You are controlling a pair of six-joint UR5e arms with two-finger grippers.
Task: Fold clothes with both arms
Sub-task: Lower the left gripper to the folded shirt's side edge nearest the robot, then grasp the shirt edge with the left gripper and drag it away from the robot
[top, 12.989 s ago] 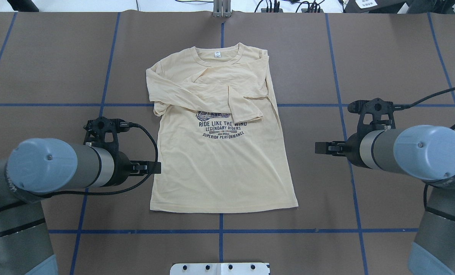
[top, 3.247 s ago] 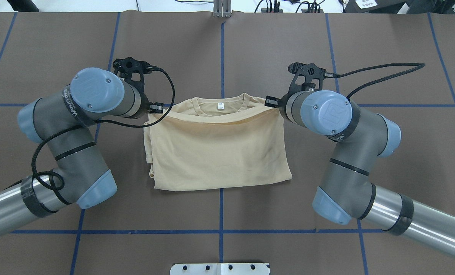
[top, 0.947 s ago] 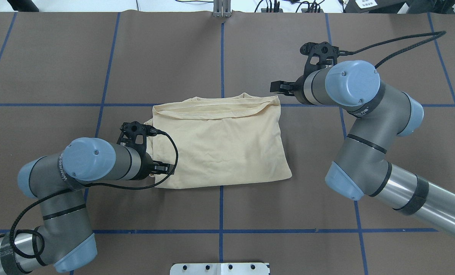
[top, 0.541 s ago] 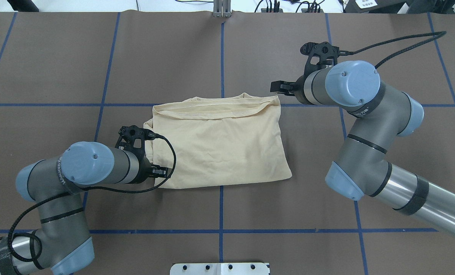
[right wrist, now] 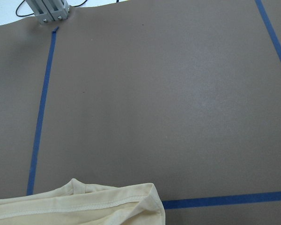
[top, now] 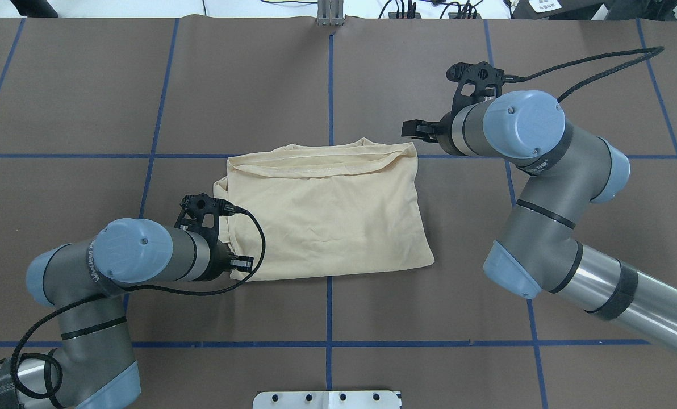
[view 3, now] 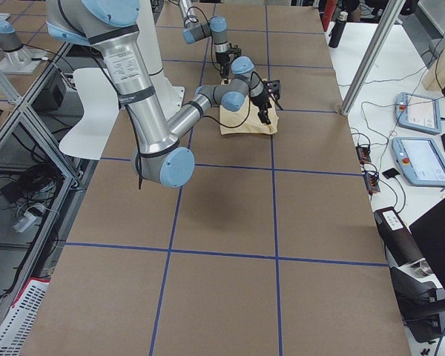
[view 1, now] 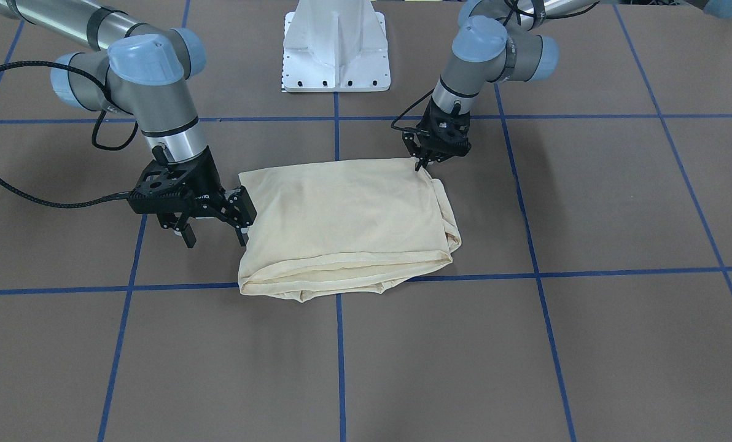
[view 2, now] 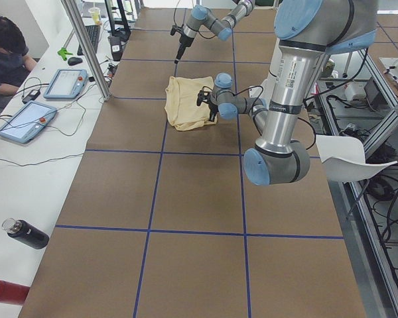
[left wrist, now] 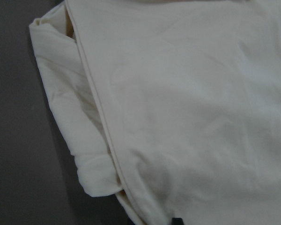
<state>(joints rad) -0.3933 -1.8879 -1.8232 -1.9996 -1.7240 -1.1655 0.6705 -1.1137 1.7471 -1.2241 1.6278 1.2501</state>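
A: Where is the shirt [view 1: 347,221]?

B: It lies on the surface [view 1: 587,337], straight out from the base [view 1: 335,55]. It is folded into a flat, fairly smooth oblong.

A: Why is the left end effector [view 1: 421,162] so low?

B: It points down at the shirt corner nearest the base, on the left arm's side. We think it wants that corner for the next fold.

A: Has it got hold of the cloth?

B: We can't tell. Its fingers look close together and the tips sit right at the edge. From above, the wrist hides them. Its own camera shows cloth and little else.

A: And the right end effector [view 1: 216,239]?

B: It is wide open and holds nothing. It hangs by the shirt's side edge, farther from the base than the left one. One finger is just beside the cloth. We think it keeps off so that it does not pull the fold out.

A: What else can't we see?

B: The sleeves and the print. We guess that they are tucked inside. The right arm's camera shows only one small corner of the shirt.
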